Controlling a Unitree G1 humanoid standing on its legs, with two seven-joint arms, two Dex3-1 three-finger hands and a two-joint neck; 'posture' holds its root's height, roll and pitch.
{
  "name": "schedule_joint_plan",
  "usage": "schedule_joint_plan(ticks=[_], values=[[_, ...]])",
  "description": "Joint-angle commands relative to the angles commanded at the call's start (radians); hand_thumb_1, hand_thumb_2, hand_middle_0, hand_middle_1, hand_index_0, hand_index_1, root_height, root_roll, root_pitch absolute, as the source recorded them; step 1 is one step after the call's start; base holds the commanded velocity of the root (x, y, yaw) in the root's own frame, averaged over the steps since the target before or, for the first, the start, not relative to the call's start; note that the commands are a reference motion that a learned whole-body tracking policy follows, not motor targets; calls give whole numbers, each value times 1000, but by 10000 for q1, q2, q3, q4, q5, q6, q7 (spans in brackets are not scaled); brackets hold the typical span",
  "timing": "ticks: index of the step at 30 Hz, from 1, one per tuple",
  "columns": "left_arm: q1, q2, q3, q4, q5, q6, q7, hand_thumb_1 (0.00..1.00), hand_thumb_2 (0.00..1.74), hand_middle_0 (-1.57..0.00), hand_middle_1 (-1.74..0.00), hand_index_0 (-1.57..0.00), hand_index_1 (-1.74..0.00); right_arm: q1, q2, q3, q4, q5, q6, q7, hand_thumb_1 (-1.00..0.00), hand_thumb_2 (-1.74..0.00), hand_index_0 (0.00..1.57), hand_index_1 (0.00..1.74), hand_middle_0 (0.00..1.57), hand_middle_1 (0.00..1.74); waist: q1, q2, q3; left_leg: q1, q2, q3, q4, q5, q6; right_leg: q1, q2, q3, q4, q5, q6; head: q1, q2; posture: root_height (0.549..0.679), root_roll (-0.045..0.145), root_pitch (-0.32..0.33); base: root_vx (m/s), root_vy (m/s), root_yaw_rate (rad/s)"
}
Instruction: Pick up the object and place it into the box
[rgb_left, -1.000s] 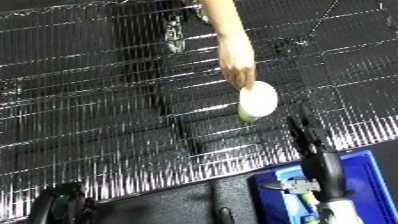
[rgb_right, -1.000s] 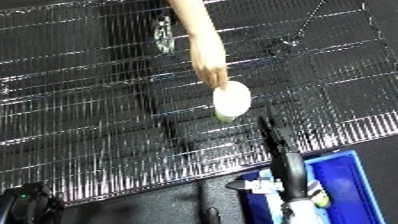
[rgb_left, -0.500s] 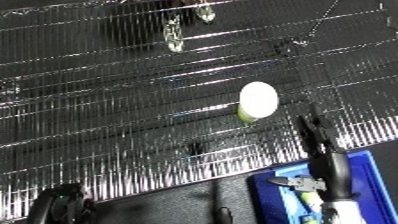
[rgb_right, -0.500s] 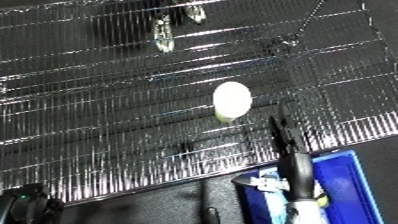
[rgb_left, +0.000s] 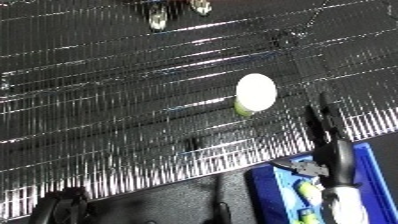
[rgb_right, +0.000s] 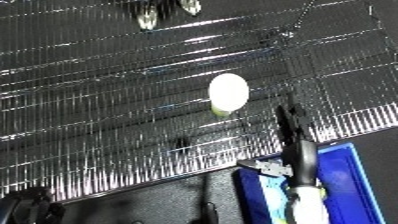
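The work surface is a dark wire rack (rgb_left: 107, 100) of thin, shiny metal rods running closely side by side, with stronger cross wires catching the light in bright streaks. It fills nearly the whole view and slopes across it, its near edge running from the lower left up toward the right. Below that edge lies dark, dull floor (rgb_left: 169, 200).

The object (rgb_left: 256, 92), a round tub with a flat white lid and yellow-green sides, stands on the rack right of the middle, well in from the near edge. Nothing touches it.

The blue bin (rgb_right: 342, 175) stands off the rack at the lower right, just below the rack's near edge, and something pale and yellowish lies inside it.

The right hand (rgb_left: 322, 125) reaches up from the lower right over the bin's rim, its black fingers straight and narrow, pointing toward the rack, holding nothing. Its tip lies just right of and below the object, apart from it.

At the lower left corner a dark, rounded shape (rgb_left: 62, 205) shows; whether it is the left hand I cannot tell.

At the rack's far edge, two small shiny things (rgb_left: 178, 12) stand at the top of the view, too blurred to name.
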Motion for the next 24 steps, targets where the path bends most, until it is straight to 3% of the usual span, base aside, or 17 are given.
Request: schedule_joint_plan(ticks=[13,20,24], values=[[-630,232,-384,22,-50,216,163,1000,1740,-1570,-1740,-1570,-1740,-1539,-326,125,1003,286,177,-137,0,0,0,0,0,0,45,254,0,-813,-99,37,441,-255,79,-946,-133,104,396,84,21,537,1087,643,43,35,17,-3,10],[-993,326,-676,-102,-231,347,389,1000,1740,-1570,-1740,-1570,-1740,-2529,-671,423,1662,-450,342,-449,0,0,0,0,0,0,143,428,0,-1320,-152,63,534,-294,126,-1554,-188,112,590,105,33,982,1516,639,44,71,2,11,21],[-1095,302,-821,-204,-284,353,559,1000,1740,-1570,-1740,-1570,-1740,-2956,-784,589,1956,-487,337,-518,0,0,0,0,0,0,212,502,0,-1605,-180,68,579,-296,136,-1871,-192,87,684,104,24,1156,1726,637,45,91,-7,5,20]])
